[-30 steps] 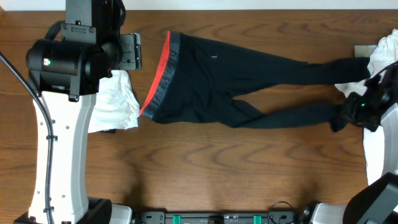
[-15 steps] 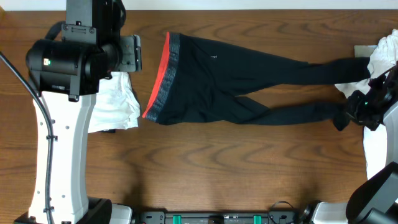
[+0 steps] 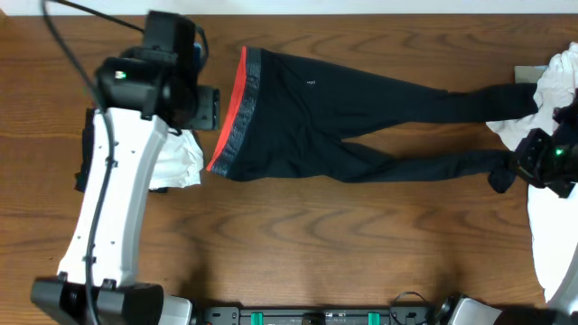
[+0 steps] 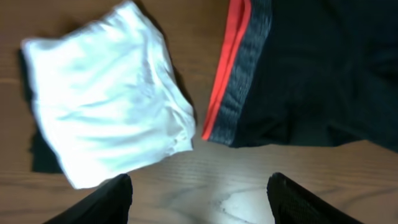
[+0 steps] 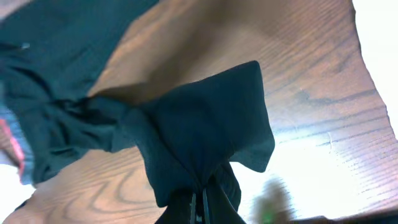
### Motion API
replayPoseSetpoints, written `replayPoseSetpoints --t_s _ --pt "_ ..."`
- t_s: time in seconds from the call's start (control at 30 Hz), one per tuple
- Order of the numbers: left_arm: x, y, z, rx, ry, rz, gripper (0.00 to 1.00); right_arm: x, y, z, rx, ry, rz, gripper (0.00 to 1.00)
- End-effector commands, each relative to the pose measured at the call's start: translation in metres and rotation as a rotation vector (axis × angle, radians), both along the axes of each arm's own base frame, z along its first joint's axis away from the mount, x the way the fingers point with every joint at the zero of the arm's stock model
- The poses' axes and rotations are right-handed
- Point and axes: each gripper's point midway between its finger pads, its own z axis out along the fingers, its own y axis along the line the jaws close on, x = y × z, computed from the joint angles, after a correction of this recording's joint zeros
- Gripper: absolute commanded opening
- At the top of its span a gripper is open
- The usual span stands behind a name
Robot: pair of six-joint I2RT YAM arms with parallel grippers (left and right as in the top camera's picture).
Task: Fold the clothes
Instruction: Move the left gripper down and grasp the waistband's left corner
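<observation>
Slip risk: right gripper (image 5: pixel 200 200) pinched shut on only a thin fold of cuff (image 5: pixel 205 130), so dragging the black trousers (image 3: pixel 343 117), spread flat across the table (image 3: pixel 316 244), could free it; left gripper (image 4: pixel 208 199) hung open, empty.

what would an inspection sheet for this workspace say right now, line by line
surface: wooden table, brown grain
job's things: black trousers spread flat, grey-and-red waistband toward the left arm; white garment beside the waistband; more white clothes at the right arm's end
clutter: nothing seen
hands: left hand open above the table, holding nothing; right hand shut on a trouser leg end
cables: black cable along the left arm
surroundings: pale wall strip behind the table
</observation>
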Motion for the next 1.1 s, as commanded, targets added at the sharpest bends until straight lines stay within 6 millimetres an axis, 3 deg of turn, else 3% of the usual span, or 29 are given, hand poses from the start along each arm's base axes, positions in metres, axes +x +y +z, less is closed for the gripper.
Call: replayPoseSetpoints --t_s 0.0,0.23,0.63,0.87,1.07 --pt "-0.006 -0.010 -0.035 -0.058 0.078 -0.015 0.71 0.004 0.009 0.016 0.028 -0.066 0.041 0.01" --pt "-0.028 -0.020 -0.108 -0.115 0.201 -0.032 0.71 0.006 0.004 0.018 -0.001 -0.077 0.039 0.01" --pt "-0.046 -0.016 -0.188 -0.096 0.218 -0.057 0.78 0.006 0.001 0.017 -0.016 -0.072 0.035 0.01" --pt "-0.037 -0.007 -0.220 -0.049 0.137 -0.044 0.77 0.001 0.005 0.016 0.002 -0.051 0.036 0.01" --pt "-0.023 -0.009 -0.221 -0.057 0.073 -0.046 0.41 -0.005 0.013 0.016 0.044 -0.034 0.042 0.02"
